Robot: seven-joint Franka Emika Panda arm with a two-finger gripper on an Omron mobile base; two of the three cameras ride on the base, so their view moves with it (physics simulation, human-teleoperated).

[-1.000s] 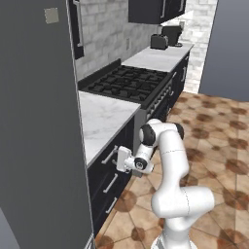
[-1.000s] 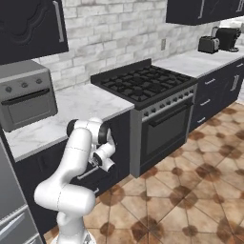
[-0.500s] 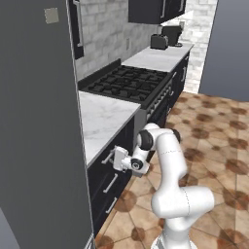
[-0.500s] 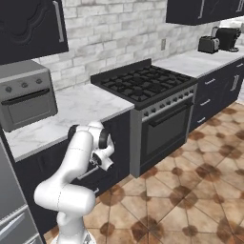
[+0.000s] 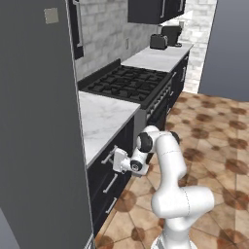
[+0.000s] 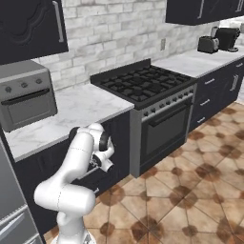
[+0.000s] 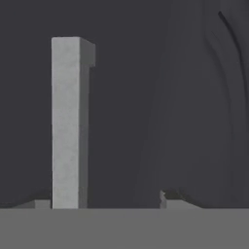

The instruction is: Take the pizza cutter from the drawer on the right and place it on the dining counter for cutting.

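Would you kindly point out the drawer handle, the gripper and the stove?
drawer handle (image 7: 68, 121), hand view, middle of the silver bar.
gripper (image 5: 115, 156), left base view, between the fingertips.
stove (image 6: 143, 85), right base view, black burner grates.

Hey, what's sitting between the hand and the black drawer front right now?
Only the drawer's silver bar handle; the hand view shows it standing off the drawer front, near one fingertip. The hand faces it.

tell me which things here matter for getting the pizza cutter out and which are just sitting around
Part of the job:
- drawer, shut
- its silver bar handle, close in front of the gripper

Just lying about:
- stove
- toaster
- coffee machine
- countertop oven
- marble worktop
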